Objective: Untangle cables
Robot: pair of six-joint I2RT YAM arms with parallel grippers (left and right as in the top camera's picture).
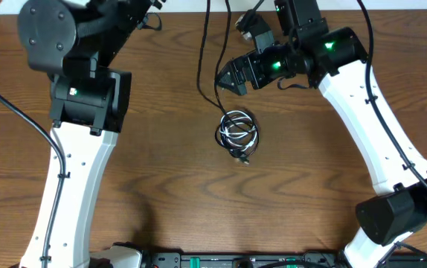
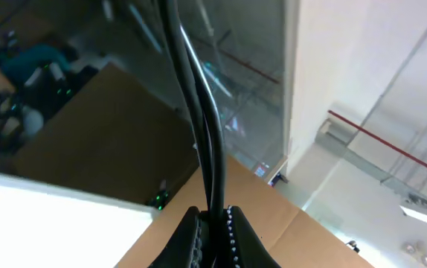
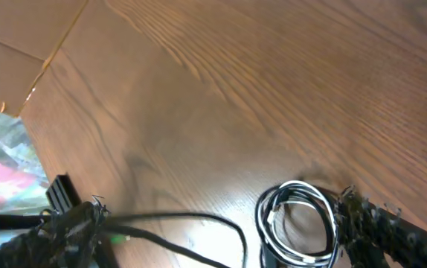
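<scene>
A brown wood-grain bench [image 1: 154, 171] carries the work, and the knot of cables [image 1: 236, 134] lies near its middle, a tight little coil of black and white loops. From the knot, two black strands [image 1: 201, 67] run away toward the far edge. In the left wrist view the left tool [image 2: 212, 223] is pressed together on what look like those same black strands [image 2: 198, 97], pointing up and away from the knot. The right tool [image 1: 223, 78] hovers just beyond the knot, on its far side, fingers spread wide and holding nothing; its own camera shows the knot [image 3: 299, 223] close by one finger. The sensible move seems to be to lower it over one outer loop only and pinch that. Then draw away from the knot slowly, so the coil loosens rather than cinches.
</scene>
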